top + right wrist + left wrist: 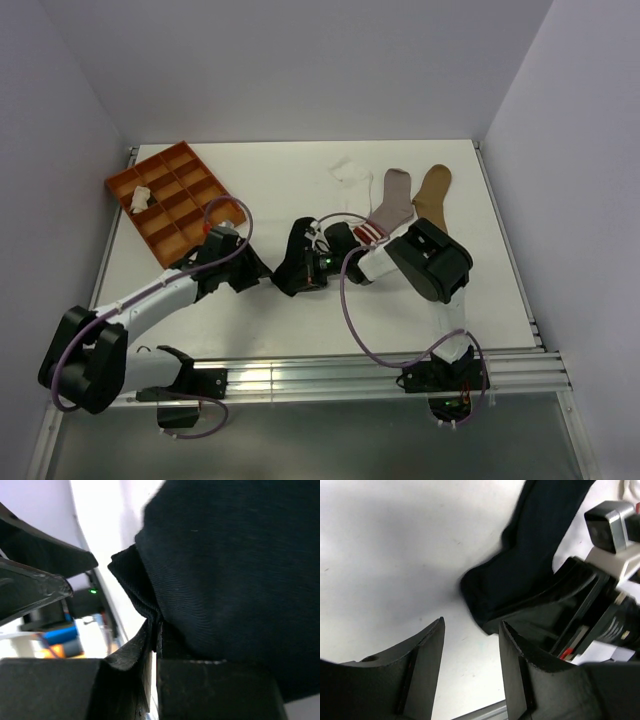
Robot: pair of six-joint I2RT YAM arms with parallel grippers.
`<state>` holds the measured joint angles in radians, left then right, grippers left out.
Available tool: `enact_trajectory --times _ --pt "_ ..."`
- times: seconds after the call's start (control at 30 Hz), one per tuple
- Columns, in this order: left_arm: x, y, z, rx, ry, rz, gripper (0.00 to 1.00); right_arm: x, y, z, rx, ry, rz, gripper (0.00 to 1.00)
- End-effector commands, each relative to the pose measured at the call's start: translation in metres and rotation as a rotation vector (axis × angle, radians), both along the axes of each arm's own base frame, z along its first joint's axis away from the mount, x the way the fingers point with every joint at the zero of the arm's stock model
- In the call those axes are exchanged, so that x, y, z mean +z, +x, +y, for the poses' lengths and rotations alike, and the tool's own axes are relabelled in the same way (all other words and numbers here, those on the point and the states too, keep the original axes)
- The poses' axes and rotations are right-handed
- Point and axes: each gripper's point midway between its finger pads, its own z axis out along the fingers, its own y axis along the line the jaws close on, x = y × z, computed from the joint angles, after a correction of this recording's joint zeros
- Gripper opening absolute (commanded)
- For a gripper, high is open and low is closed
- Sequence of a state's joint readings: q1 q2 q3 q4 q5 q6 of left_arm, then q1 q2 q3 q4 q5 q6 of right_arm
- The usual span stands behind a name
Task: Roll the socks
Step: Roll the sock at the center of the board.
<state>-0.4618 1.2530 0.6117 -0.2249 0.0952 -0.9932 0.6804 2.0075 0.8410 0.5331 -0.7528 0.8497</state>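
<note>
From above, the black sock (297,258) lies near the middle of the white table (270,180), between the two grippers. The left gripper (268,272) reaches in from the left and sits just beside the sock's left edge. The right gripper (318,264) comes in from the right and is at the sock's right side. Whether either set of jaws is spread or closed cannot be told from this height.

Farther back, to the right, three socks lie flat:
- the white sock (350,172), bunched;
- the grey sock (393,200), its red-striped cuff at the near end, by the right arm's wrist;
- the tan sock (433,190), just right of the grey one.

The orange tray (205,182) sits at the far left, with a pale bunched sock (140,197) in one of its left compartments.

In the left wrist view, the left gripper (470,672) has its jaws spread, with only bare table between its fingers (427,665). The black sock (535,555) lies beyond and to the right of them, its folded end close to the right-hand finger. The right gripper (570,610) meets the sock on its far side.

In the right wrist view, the right gripper (154,652) has its jaws pressed together, pinching a gathered fold of the black sock (230,570), which fills most of the frame.
</note>
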Motion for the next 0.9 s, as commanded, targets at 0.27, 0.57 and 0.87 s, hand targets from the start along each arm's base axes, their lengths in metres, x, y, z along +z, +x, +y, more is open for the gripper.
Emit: enact_trajectory --times 0.27,0.57,0.87 --pt "-0.018 -0.007 0.001 -0.059 0.024 -0.030 0.43 -0.017 0.001 -0.013 -0.098 0.008 0.190 0.00" --pt "-0.037 -0.001 -0.010 -0.097 0.026 0.018 0.31 -0.019 -0.001 -0.014 -0.094 0.008 0.202 0.00" --pt "-0.047 -0.001 -0.018 -0.127 -0.004 0.010 0.33 -0.022 -0.002 -0.014 -0.088 0.007 0.207 0.00"
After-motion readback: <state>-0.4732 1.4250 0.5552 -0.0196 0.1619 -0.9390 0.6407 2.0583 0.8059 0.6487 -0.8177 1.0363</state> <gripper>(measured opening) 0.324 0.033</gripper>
